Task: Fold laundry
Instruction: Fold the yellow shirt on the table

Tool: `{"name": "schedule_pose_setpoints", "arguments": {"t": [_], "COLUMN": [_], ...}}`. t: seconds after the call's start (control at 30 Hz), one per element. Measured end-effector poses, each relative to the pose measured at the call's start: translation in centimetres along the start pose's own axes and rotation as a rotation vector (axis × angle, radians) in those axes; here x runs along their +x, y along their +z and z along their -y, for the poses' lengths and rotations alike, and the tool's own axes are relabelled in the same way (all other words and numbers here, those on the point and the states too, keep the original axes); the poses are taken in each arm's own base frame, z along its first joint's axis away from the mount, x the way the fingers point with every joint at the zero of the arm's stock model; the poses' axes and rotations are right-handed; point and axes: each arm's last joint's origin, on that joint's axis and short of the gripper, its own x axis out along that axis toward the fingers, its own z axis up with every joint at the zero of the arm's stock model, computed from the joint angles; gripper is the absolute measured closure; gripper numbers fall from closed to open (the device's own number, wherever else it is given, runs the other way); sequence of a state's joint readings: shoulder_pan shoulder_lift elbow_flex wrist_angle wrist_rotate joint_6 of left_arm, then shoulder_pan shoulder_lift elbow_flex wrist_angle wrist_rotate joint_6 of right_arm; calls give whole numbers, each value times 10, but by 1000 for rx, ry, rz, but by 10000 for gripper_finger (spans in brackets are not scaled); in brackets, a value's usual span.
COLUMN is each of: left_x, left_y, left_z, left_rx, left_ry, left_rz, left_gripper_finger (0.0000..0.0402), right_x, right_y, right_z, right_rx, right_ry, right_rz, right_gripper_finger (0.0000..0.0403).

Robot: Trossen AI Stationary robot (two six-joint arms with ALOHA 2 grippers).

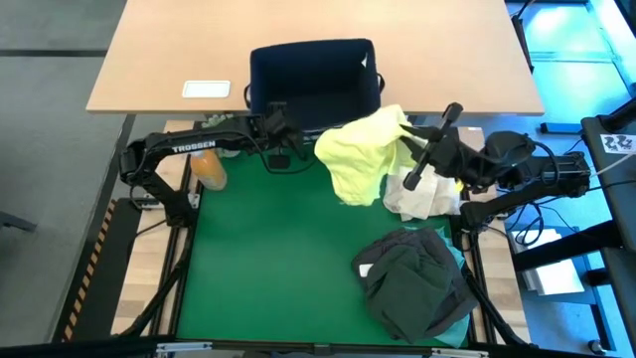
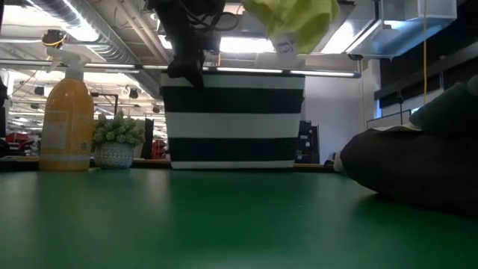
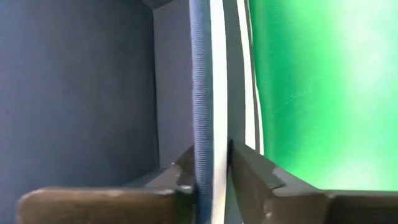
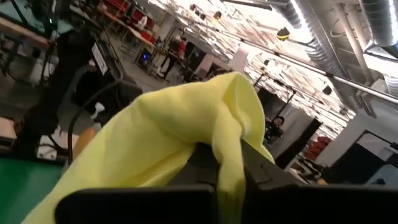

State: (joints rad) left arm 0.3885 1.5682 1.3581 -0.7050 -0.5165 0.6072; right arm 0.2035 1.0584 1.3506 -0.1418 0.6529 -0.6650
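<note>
My right gripper (image 1: 405, 134) is shut on a bright yellow-green shirt (image 1: 360, 149) and holds it up over the far right of the green mat, in front of the navy bin (image 1: 310, 75). My left gripper (image 1: 281, 129) is at the bin's near wall, one finger on each side of the rim. A heap of dark laundry (image 1: 412, 283) lies on the mat's near right, with a turquoise edge (image 1: 459, 323) showing under it. In the low view the shirt (image 2: 299, 19) hangs high above the mat. My left gripper has the bin's near rim (image 3: 208, 124) between its two fingers (image 3: 183, 180), one inside the bin and one outside. It comes slanting down from the table's left. The bin stands upright on its striped base. My right gripper pinches a bunched fold of the shirt (image 4: 227, 158) between its two fingers; how many layers I cannot tell. The fingers lie about level, coming from the table's right. The shirt drapes over and below them, slack and lifted clear of the mat.
A cream-beige cloth bundle (image 1: 422, 194) lies at the mat's right edge under my right arm. An orange spray bottle (image 1: 209, 164) and a small potted plant (image 2: 116, 142) stand at the far left. The mat's middle and near left (image 1: 268, 259) are bare.
</note>
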Motion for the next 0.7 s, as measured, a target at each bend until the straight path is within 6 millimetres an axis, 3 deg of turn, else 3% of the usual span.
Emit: {"name": "schedule_pose_setpoints", "arguments": {"t": [0.4, 0.7], "left_x": [-5, -47], "left_y": [-3, -12], "left_z": [-6, -22], "left_rx": [24, -19], "left_ry": [67, 152], "left_rz": [-27, 61], "left_gripper_finger": [221, 179], "right_x": [0, 7], "right_y": [-4, -7], "right_z": [-3, -12], "right_rx": [-24, -29], "right_ry": [24, 47], "right_rz": [-36, -67], "right_gripper_finger": [390, 390]}}
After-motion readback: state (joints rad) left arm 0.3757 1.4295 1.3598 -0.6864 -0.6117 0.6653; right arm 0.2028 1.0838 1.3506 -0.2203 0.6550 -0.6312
